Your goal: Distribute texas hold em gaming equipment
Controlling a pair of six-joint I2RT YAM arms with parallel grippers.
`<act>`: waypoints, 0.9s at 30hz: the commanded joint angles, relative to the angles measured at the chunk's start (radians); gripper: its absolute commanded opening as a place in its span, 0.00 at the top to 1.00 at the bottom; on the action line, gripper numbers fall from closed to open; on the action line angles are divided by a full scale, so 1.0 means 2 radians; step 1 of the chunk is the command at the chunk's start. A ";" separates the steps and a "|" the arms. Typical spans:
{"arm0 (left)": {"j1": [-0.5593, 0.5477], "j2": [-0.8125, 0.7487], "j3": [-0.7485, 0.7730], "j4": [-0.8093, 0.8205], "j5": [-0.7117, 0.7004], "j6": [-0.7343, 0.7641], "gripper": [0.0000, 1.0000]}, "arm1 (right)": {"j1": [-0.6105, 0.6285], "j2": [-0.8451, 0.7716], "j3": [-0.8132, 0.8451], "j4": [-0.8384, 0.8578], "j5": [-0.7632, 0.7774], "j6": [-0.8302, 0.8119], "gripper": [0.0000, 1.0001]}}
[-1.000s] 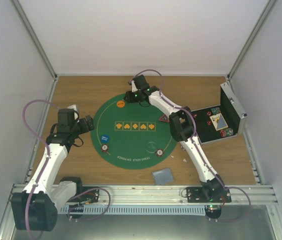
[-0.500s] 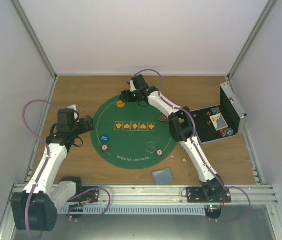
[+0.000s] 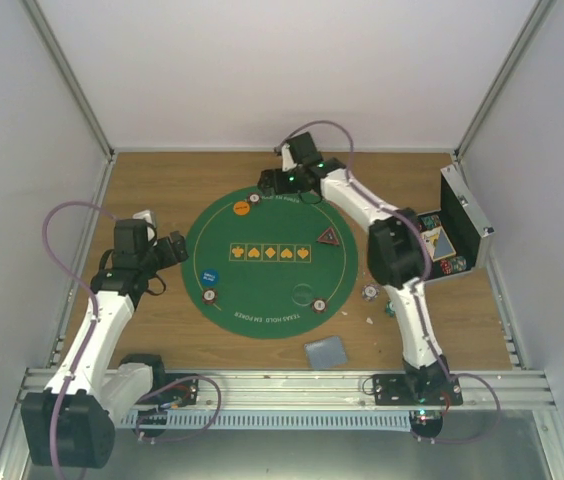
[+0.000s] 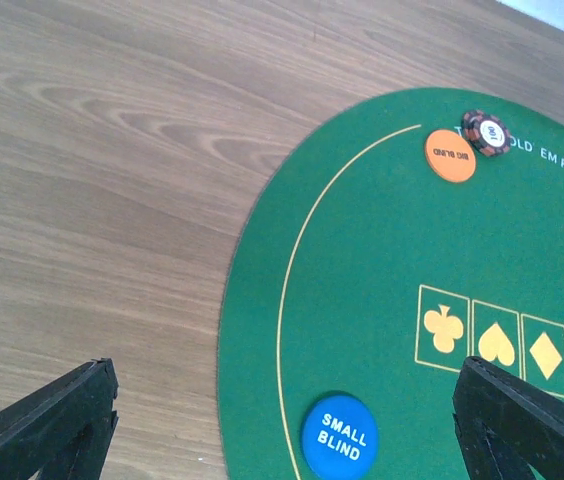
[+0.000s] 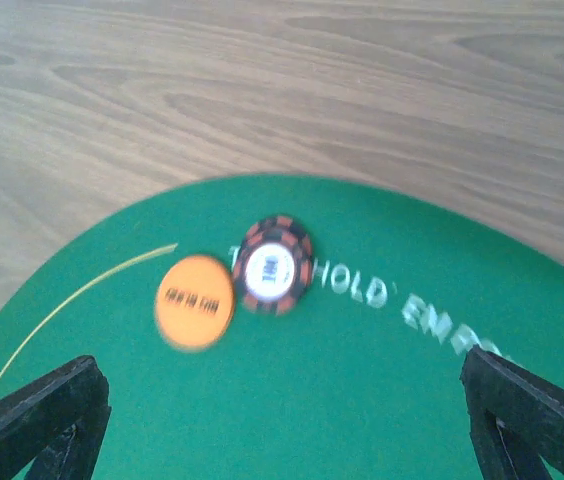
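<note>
Black-fingered, the right gripper (image 5: 280, 372) stands wide open with nothing between its jaws, poised above the far rim of the green mat (image 5: 382, 400). Just ahead of it a red chip (image 5: 275, 266) with a white centre lies flat on the felt, touching or nearly touching the orange disc (image 5: 194, 302) at its 8 o'clock. Seen from above, that pair sits between 11 and 12 o'clock on the mat.

At the mat's 9 o'clock edge the left gripper (image 4: 284, 385) is likewise spread to full width and holds nothing; the blue disc (image 4: 338, 437) marked SMALL BLIND lies below and between its fingers.

Around the rest of the felt in the top view: a second chip (image 3: 209, 295) at 8 o'clock, just nearer than the blue disc, a third chip (image 3: 319, 304) at about 5 o'clock, and the dark triangular marker (image 3: 328, 237) at 2 o'clock. Off the mat on the wooden table (image 3: 162, 180), two loose chips (image 3: 370, 292) lie near 4 o'clock and the stack of grey-blue cards (image 3: 327, 351) at 5 o'clock. Out at 3 o'clock the silver case (image 3: 459, 215) stands open, partly hidden by the right arm.
</note>
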 commanded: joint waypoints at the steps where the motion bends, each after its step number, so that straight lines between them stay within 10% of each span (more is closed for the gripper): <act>1: -0.002 -0.016 -0.006 0.005 -0.015 -0.006 0.07 | -0.004 -0.166 -0.110 -0.007 0.022 -0.041 0.03; 13: -0.002 -0.010 -0.013 0.008 -0.009 -0.004 0.07 | -0.077 -0.503 -0.518 -0.130 0.123 -0.044 0.03; 27: -0.002 -0.013 -0.013 0.005 0.001 -0.001 0.07 | -0.078 -0.505 -0.575 -0.203 0.096 -0.046 0.08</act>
